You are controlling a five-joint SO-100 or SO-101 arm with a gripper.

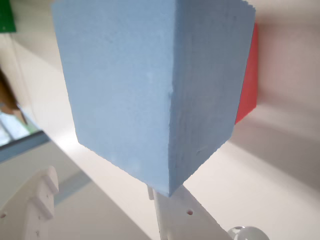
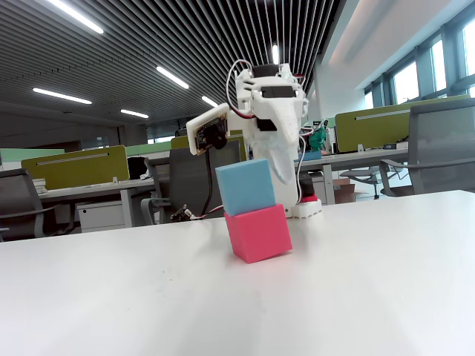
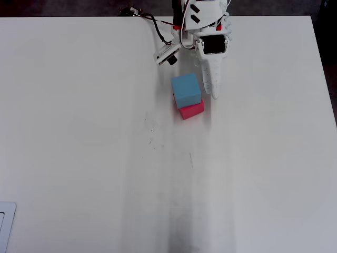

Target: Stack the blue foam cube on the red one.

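Note:
The blue foam cube (image 2: pixel 246 187) rests on top of the red one (image 2: pixel 259 233), slightly tilted and offset to the left in the fixed view. From overhead, the blue cube (image 3: pixel 186 89) covers most of the red one (image 3: pixel 191 110). My gripper (image 1: pixel 100 184) is open. One white finger (image 1: pixel 175 212) meets the blue cube's (image 1: pixel 145 85) lower corner, and the other finger (image 1: pixel 42 197) stands apart at the left. Overhead, a long finger (image 3: pixel 213 79) lies along the cube's right side.
The white table (image 3: pixel 105 158) is wide and bare around the stack. The arm's base (image 3: pixel 202 21) stands at its far edge, with cables beside it. Office desks and chairs (image 2: pixel 438 148) fill the background beyond the table.

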